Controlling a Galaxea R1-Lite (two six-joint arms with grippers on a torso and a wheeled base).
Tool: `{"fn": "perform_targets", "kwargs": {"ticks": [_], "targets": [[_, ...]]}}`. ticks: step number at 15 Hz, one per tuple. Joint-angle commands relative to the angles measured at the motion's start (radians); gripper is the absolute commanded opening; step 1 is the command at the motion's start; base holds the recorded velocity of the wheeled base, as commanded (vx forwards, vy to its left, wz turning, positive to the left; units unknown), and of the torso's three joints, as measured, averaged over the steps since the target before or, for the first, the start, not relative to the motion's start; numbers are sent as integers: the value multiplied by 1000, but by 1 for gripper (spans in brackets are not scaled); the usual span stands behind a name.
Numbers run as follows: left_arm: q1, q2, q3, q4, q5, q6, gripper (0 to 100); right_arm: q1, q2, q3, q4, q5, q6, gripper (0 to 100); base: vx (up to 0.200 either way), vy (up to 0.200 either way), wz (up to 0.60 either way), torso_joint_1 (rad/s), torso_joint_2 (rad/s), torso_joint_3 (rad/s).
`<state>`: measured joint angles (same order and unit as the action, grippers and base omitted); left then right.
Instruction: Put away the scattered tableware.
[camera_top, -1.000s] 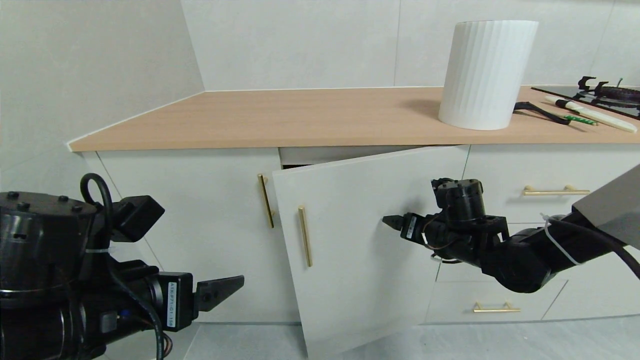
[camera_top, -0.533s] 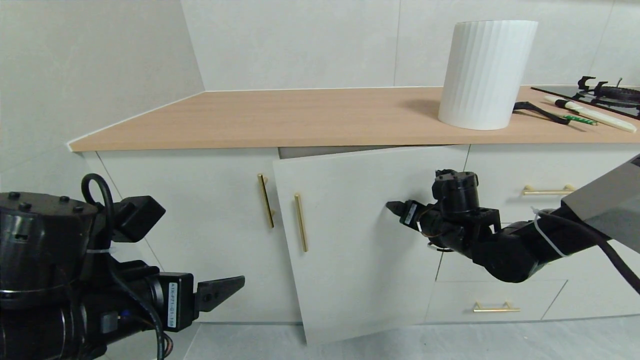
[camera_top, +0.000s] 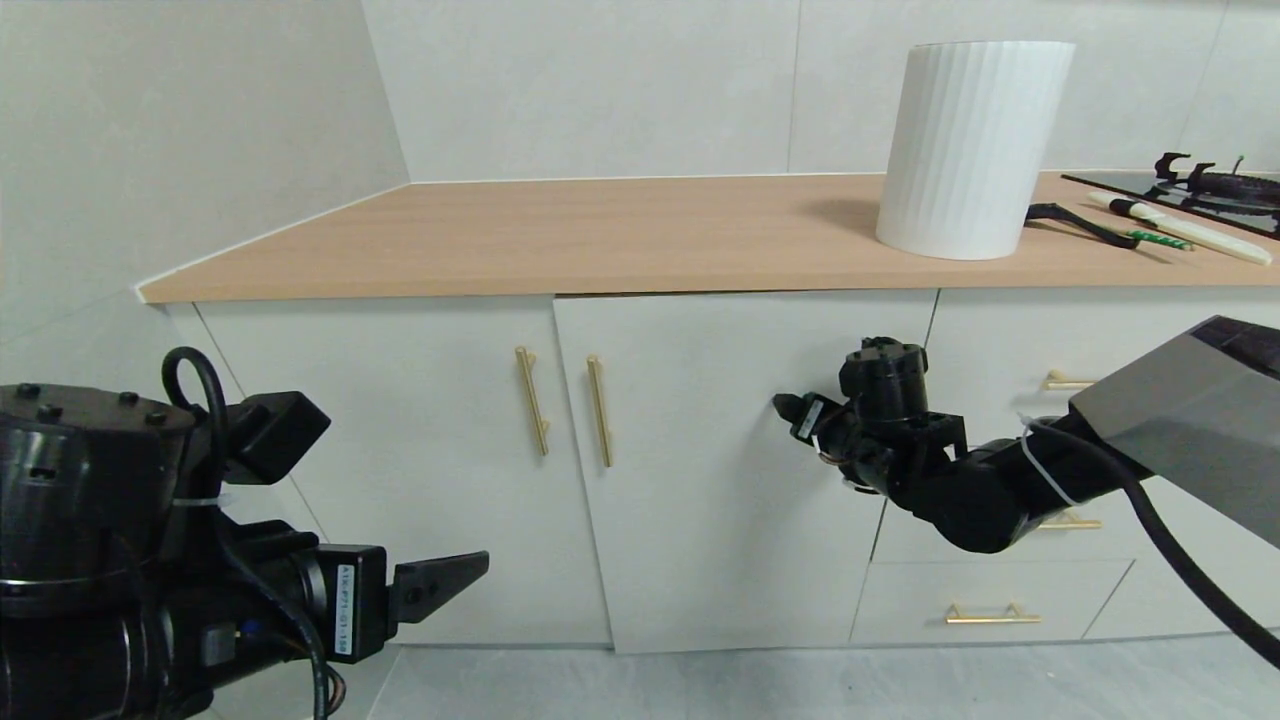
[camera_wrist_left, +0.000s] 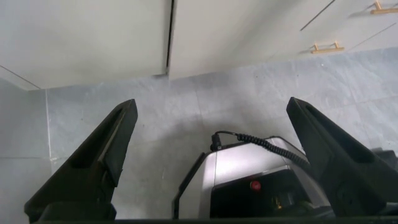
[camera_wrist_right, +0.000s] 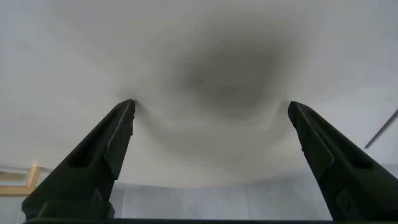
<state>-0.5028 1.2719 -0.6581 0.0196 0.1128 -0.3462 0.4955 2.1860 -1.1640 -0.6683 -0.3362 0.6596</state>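
Head view shows the tableware lying flat at the far right of the surface (camera_top: 560, 235), just beside a tall white pot (camera_top: 970, 150). There is a black handle (camera_top: 1085, 222), a thin green stick (camera_top: 1160, 240) and a long white stick (camera_top: 1190, 232) with a dark tip. They are too small to tell just what each one is.

They look thin, light and stiff. I think they will not bend or break easily. But they lie flat and look smooth, so they may slip or roll away from a pinch. The best place to hold each one is likely across the middle of its long part, with a firm, gentle squeeze. The white stick is the longest. Held near one end, it would likely tip down.

A stove (camera_top: 1215, 185) sits just behind them.

Under the surface is a white door (camera_top: 720, 470) with a gold bar (camera_top: 599, 410). The door is almost shut. The right gripper (camera_wrist_right: 211, 104) is at this door, with its fingers wide apart and both tips touching the flat front. It holds nothing. It is well apart from the tableware, which lies higher up and more to the right.

The left gripper (camera_wrist_left: 211, 102) hangs low near the floor, fingers apart, with nothing in it.
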Motion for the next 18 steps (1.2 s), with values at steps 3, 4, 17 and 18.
{"fn": "perform_targets", "kwargs": {"ticks": [3, 4, 17, 18], "targets": [[1, 1, 0, 0, 1, -1, 100, -5, 18, -16, -1, -4, 2, 100, 0, 0, 0, 0, 0, 0], [1, 1, 0, 0, 1, -1, 100, -5, 18, -17, -1, -11, 2, 100, 0, 0, 0, 0, 0, 0], [1, -2, 0, 0, 1, -1, 100, -15, -287, 287, 53, 434, -18, 100, 0, 0, 0, 0, 0, 0], [1, -3, 0, 0, 2, -1, 100, -22, -316, 302, 55, 453, -21, 100, 0, 0, 0, 0, 0, 0]]}}
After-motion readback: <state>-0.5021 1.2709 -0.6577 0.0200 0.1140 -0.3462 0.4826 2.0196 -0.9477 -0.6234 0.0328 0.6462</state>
